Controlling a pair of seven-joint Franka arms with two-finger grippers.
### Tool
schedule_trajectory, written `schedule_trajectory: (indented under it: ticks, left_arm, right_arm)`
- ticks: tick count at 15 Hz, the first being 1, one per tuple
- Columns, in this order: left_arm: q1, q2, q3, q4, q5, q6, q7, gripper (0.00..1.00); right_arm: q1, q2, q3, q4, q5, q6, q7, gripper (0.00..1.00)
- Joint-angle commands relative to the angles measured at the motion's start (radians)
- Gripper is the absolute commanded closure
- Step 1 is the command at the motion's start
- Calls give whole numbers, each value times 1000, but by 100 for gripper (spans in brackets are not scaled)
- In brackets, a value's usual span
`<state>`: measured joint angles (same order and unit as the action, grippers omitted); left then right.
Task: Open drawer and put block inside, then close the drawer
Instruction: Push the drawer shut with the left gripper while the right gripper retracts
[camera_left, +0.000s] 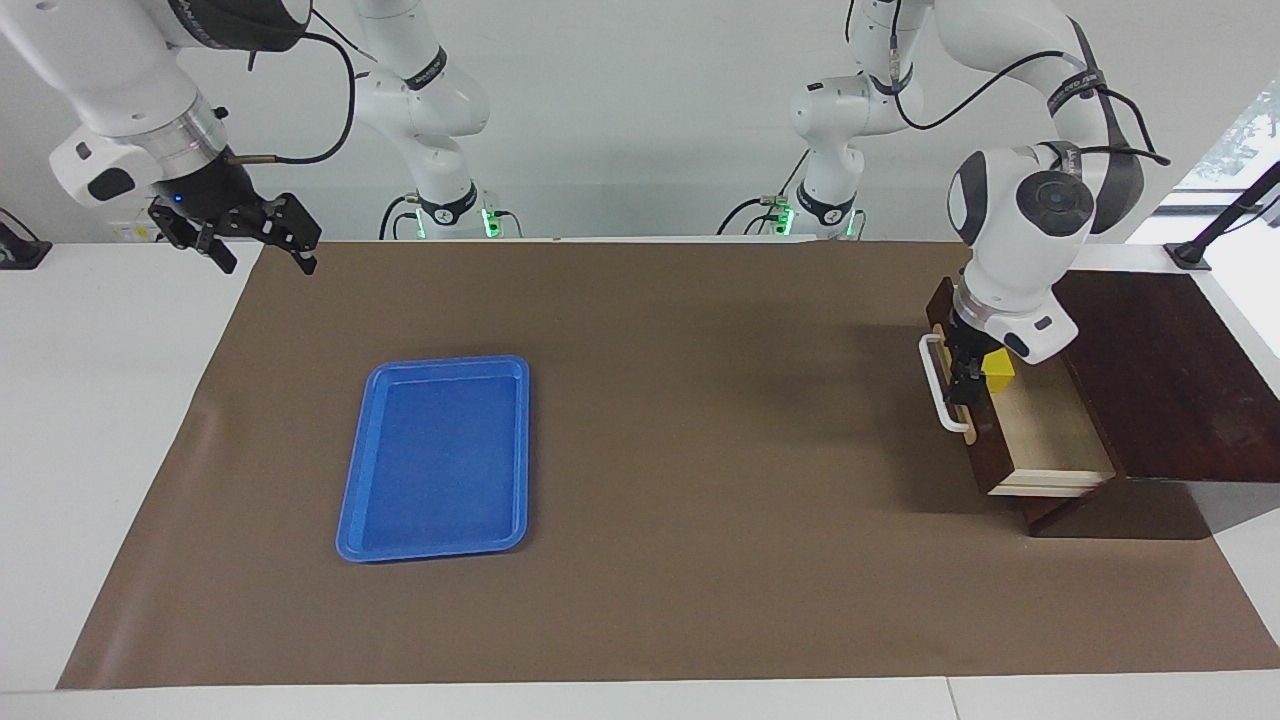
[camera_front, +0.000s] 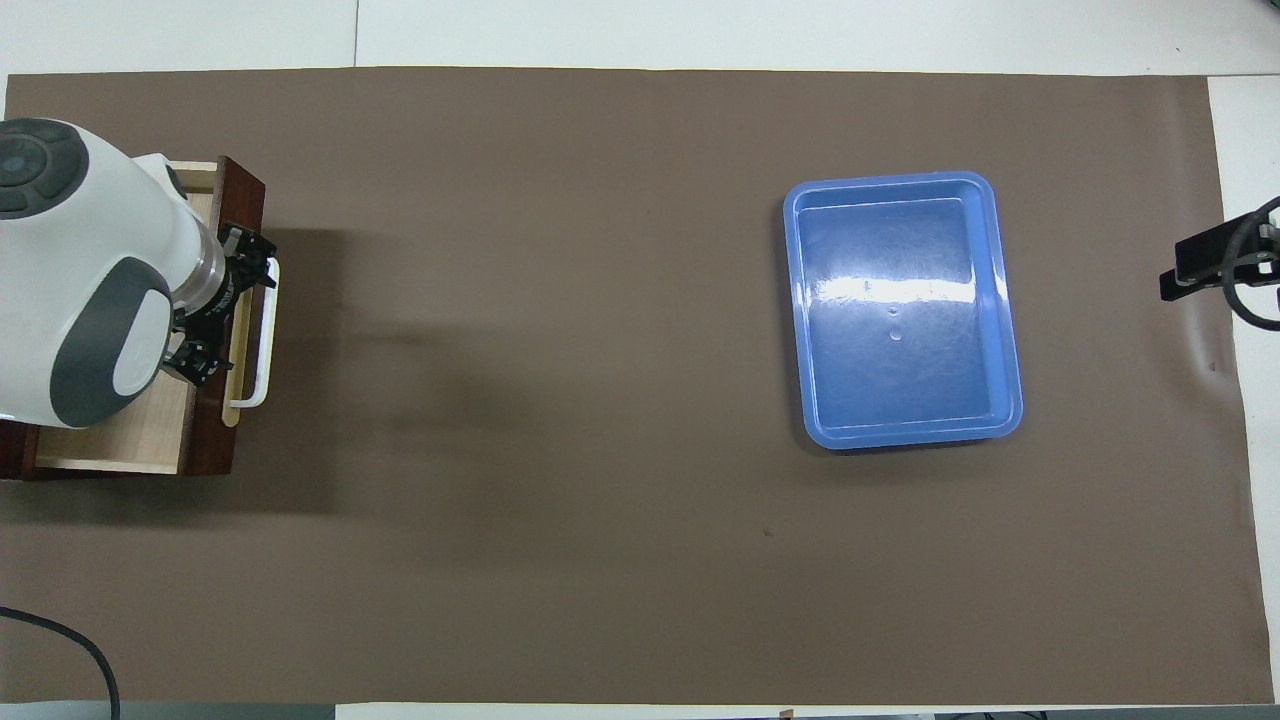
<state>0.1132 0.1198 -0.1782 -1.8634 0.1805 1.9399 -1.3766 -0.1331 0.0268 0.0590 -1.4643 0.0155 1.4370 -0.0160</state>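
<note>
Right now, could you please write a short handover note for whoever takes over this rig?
Left claw: open, down at the drawer front beside its white handle, holding nothing.
Right claw: open, empty, waiting over the table edge at its own end.
Block: lying inside the drawer.
Blue tray: unused.
Done: drawer opened, block placed.
Left: push the part-open drawer fully shut.
</note>
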Motion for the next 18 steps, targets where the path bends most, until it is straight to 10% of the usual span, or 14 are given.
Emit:
schedule_trajectory:
  ticks: [1,10,18]
  left_arm:
    - [109,-8,3,-30,36,70,117,0]
    - [53,-40,-9,-4,27,-46,231,0]
    - [-44,-155,-21,101,-157,-349,868,0]
  right_arm:
    - [-2,-73,8,-114,-6,40,-4,0]
    - [-3,-48,10,-243,-9,168,24,0]
    - [6,-34,-2,-191,-22,148,14,0]
